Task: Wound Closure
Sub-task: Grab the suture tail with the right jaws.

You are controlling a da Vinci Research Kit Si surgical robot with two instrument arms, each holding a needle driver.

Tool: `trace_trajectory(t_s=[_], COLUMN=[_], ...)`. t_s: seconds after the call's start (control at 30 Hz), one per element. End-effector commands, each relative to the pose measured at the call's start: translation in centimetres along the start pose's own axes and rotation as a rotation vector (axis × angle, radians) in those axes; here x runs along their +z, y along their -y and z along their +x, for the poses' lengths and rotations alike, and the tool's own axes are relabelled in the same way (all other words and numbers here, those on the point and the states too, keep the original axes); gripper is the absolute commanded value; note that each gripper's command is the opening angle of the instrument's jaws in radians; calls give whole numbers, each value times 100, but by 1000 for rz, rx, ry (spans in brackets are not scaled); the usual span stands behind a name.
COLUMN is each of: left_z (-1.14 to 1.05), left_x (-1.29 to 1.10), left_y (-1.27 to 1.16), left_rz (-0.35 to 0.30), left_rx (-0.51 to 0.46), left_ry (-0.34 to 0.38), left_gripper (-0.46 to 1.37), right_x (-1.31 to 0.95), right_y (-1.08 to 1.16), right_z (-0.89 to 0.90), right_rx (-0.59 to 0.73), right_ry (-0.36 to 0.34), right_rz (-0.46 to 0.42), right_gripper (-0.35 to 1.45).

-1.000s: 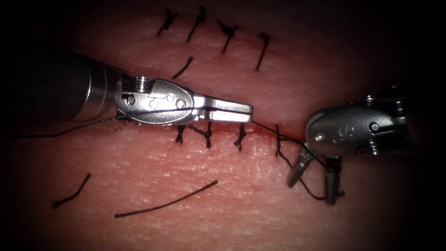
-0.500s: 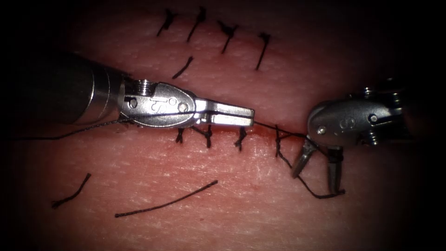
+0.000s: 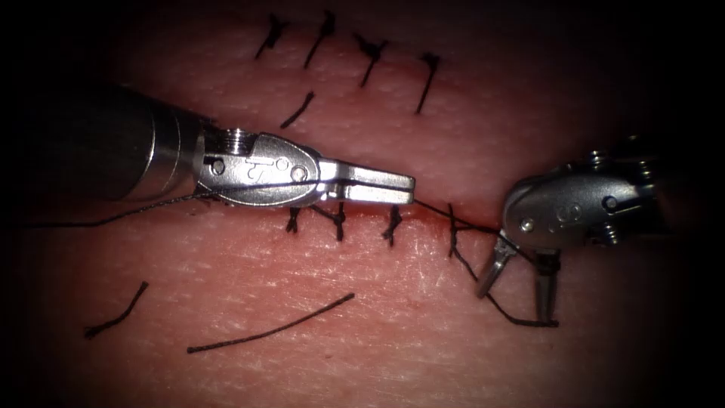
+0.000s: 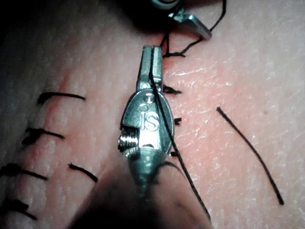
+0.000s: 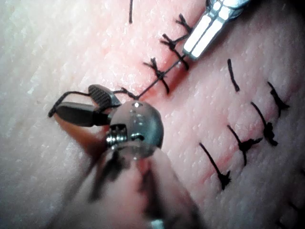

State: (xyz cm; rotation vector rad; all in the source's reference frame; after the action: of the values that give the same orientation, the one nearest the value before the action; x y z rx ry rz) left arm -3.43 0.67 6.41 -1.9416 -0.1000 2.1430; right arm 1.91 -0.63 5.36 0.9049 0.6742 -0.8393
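Pink tissue (image 3: 393, 347) lies under both tools in the endoscope view, with a stitched cut (image 3: 423, 215) running between them and a second row of stitches (image 3: 370, 57) beyond the left tool. We see the left tool (image 3: 404, 187) lying along the cut with its jaws clenched on the thread (image 3: 434, 209), which leaves its tip toward the right tool and also trails back over its body. Below its jaws sit three tied stitches (image 3: 340, 221). The right tool (image 3: 517, 298) points down at the tissue, jaws spread apart and grasping nothing; the thread curves past them and its short end lies at the tip of its far jaw. Two cut ends of thread (image 3: 272, 329) lie loose on the tissue below the left tool. We cannot make out a needle.

From the left wrist view, we look down the left tool (image 4: 152, 51): jaws pressed together, the thread (image 4: 164, 119) running along its body and off past its tip, where a jaw of the right tool (image 4: 193, 24) shows. A cut end (image 4: 250, 155) lies beside it.

From the right wrist view, the right tool (image 5: 78, 102) has its jaws parted, with thread (image 5: 155, 83) stretching from beside them to the tip of the left tool (image 5: 193, 50), across the stitches (image 5: 159, 74).
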Motion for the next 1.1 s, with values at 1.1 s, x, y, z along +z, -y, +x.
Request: trace_trajectory(t_s=[1.1], left_z=[4], left_x=[21], left_y=[20], left_rz=[-2], left_rx=[-19], left_ry=[-8], left_gripper=[-35], right_x=[26], right_y=[7], right_z=[14], right_rx=[-83], right_ry=[-18], right_rz=[-147], right_gripper=[99])
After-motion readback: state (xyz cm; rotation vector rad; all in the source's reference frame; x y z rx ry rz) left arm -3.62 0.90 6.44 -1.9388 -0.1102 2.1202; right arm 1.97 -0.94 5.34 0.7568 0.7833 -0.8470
